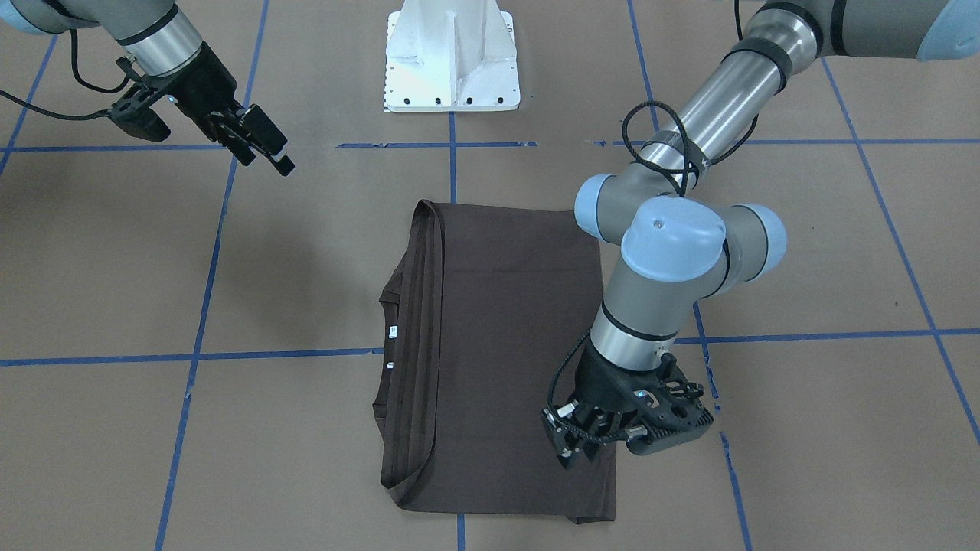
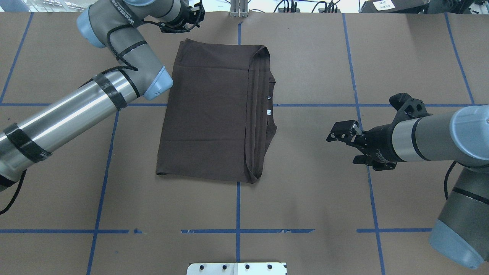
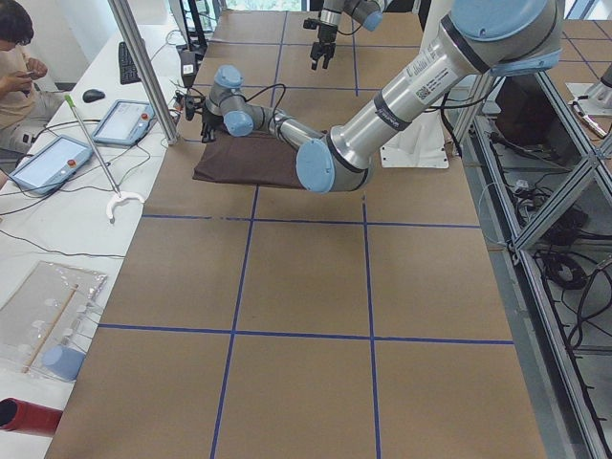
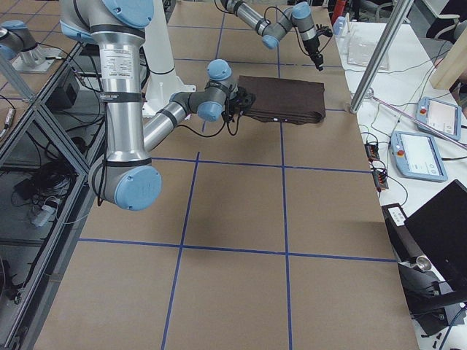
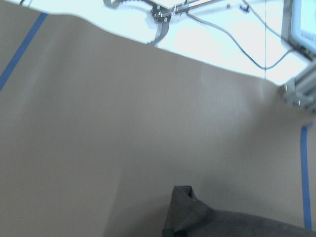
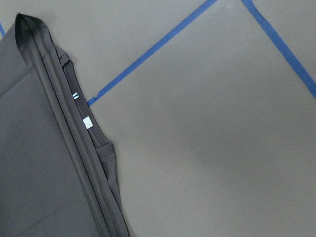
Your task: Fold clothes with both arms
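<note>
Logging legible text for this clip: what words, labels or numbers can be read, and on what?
"WANBEO", roughly, the rest blurred: white print on the left arm's black strap.
T-shirt neck tags: too small to read.
Right arm's label: too small to read.

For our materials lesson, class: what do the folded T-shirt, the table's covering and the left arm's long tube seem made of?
T-shirt: soft knit fabric, perhaps cotton, matt dark brown; it lies in limp, creased folded layers.
Table covering: seemingly matt brown paper or card; flat, no shine.
Left arm's tube: likely brushed metal; silver with streaked highlights.
</note>
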You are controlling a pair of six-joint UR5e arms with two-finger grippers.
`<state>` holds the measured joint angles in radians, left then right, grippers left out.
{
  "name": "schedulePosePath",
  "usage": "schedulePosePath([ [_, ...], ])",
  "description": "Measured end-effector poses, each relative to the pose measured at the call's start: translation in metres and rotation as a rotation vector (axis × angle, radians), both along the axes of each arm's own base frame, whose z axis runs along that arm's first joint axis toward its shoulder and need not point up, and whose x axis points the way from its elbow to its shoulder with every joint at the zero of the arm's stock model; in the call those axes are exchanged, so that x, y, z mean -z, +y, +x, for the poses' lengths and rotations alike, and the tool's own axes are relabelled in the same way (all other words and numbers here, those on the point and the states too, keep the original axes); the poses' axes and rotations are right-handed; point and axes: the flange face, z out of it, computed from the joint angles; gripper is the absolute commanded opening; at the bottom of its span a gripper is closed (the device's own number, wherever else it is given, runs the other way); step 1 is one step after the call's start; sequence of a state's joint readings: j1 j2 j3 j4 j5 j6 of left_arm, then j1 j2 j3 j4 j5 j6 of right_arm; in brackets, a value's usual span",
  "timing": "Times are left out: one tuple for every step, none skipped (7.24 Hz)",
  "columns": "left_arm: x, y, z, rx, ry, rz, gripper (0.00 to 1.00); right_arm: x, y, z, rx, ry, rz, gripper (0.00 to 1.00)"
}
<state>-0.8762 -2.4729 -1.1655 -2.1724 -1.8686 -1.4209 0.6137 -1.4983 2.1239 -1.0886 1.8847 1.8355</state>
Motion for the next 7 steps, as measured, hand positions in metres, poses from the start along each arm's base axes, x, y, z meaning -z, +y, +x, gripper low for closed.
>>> schedulePosePath([
  [0.013,0.047,-0.026,-0.052,0.083,-0.009,0.92,0.010,-0.009,-0.018,0.000,-0.008,0.012,1.00],
  [0.017,0.083,-0.049,-0.086,0.132,-0.005,0.99,0.026,-0.014,-0.045,0.017,0.003,0.010,1.00],
  [0.017,0.102,-0.062,-0.102,0.155,-0.001,0.99,0.047,-0.011,-0.080,0.033,0.054,-0.002,1.00],
  [0.016,0.112,-0.070,-0.108,0.165,0.002,0.99,0.069,-0.003,-0.123,0.040,0.126,0.000,1.00],
  [0.013,0.122,-0.079,-0.114,0.175,0.005,0.99,0.083,0.006,-0.166,0.055,0.197,0.014,1.00],
  [0.009,0.135,-0.090,-0.118,0.193,0.003,0.99,0.088,0.010,-0.206,0.094,0.263,0.044,1.00],
  [0.010,0.142,-0.103,-0.105,0.222,-0.006,0.99,0.093,0.010,-0.241,0.148,0.329,0.077,1.00],
])
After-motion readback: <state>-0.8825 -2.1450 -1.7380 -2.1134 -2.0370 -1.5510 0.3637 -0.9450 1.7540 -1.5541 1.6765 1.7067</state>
